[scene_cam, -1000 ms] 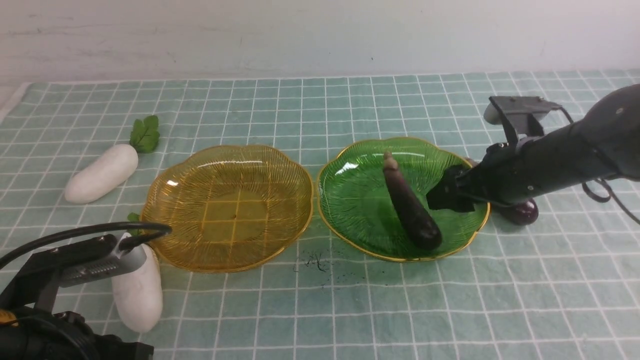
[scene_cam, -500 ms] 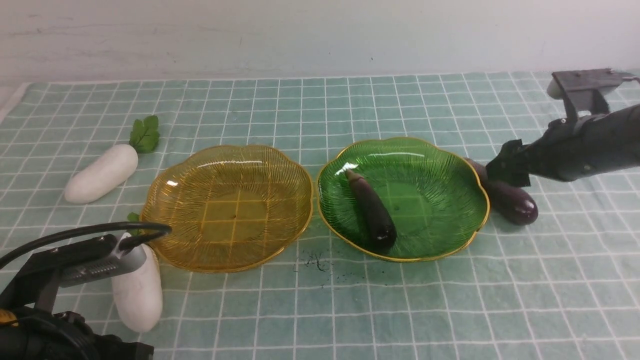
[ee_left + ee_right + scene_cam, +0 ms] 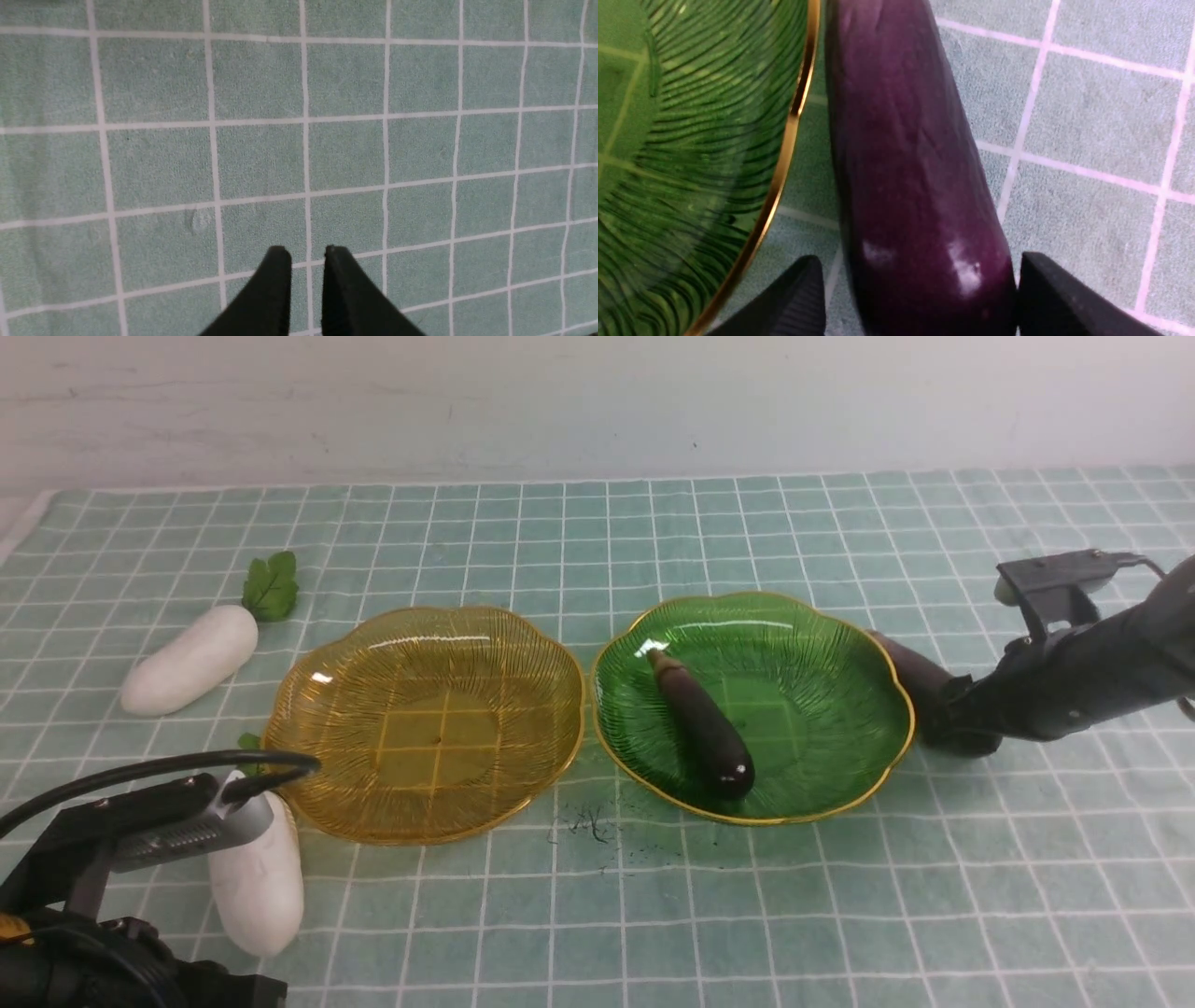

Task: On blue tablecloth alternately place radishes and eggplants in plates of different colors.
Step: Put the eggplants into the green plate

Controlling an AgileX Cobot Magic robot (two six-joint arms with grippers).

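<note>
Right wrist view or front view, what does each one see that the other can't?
Only the right wrist view shows the right gripper open around the loose eggplant at its fat end. Only the front view shows the yellow plate, both radishes and the other eggplant lying in the green plate. Both show the loose eggplant beside the green plate's gold rim on the tablecloth.

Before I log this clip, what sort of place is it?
Probably a lab tabletop staged for robot trials, not a kitchen: checked tablecloth against a bare white wall, toy-looking radish and eggplant, and the right arm reaching in.
</note>
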